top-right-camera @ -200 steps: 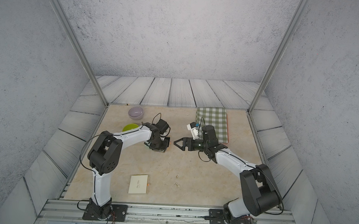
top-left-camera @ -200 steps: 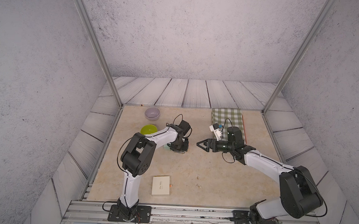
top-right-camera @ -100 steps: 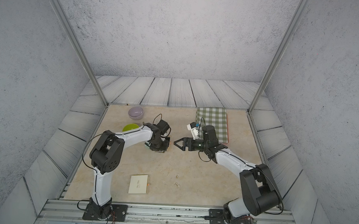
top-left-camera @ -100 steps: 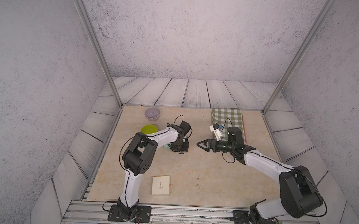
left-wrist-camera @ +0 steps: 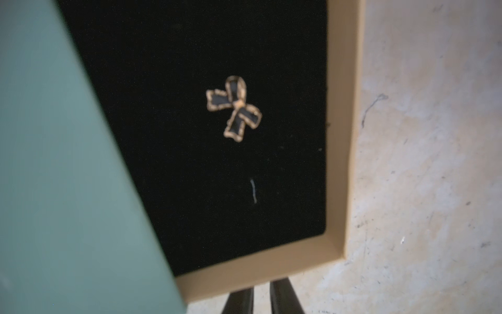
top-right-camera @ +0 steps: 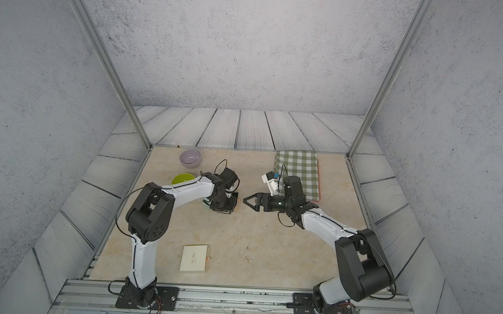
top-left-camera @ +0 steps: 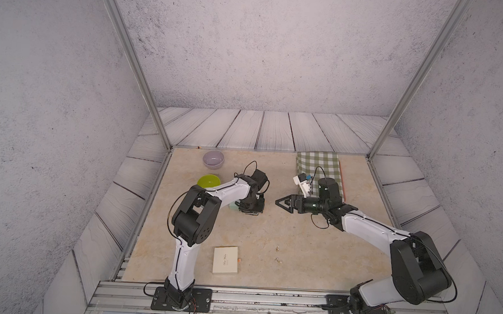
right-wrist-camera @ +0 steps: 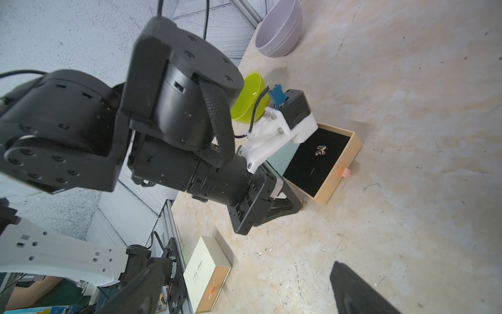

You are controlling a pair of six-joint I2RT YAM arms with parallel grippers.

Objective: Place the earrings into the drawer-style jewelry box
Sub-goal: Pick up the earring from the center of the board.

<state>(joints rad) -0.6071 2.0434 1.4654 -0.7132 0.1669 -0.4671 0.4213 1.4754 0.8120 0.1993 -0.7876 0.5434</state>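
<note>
A beige stone-look tabletop [top-left-camera: 299, 234] sits inside grey textured walls. One bow-shaped earring [left-wrist-camera: 234, 108] already lies on the black lining of the open drawer [left-wrist-camera: 350, 136], which is pulled out of the jewelry box's teal sleeve [left-wrist-camera: 68, 163]. Two more earrings [top-left-camera: 277, 249] lie loose on the bare table, well apart from the drawer and near a closed cream box [top-left-camera: 225, 260].

The left gripper [left-wrist-camera: 260, 299] is down at the drawer's outer corner, outside the rim, with only a thin gap between its fingers. The right wrist view shows a small gold bit [right-wrist-camera: 302, 202] at their tips. I cannot tell whether it is pinched or just lying there.

The right gripper [top-left-camera: 278, 201] hangs nearby, spread wide and empty.

If the gold bit is an earring, the left gripper should get a firm pinch, lift it clear of the rim, and let go low over the lining so it does not bounce out. It should also avoid nudging the drawer corner.

A green bowl [top-left-camera: 209, 181], a lilac bowl [top-left-camera: 213, 158] and a checked cloth [top-left-camera: 318, 164] stand further back.
</note>
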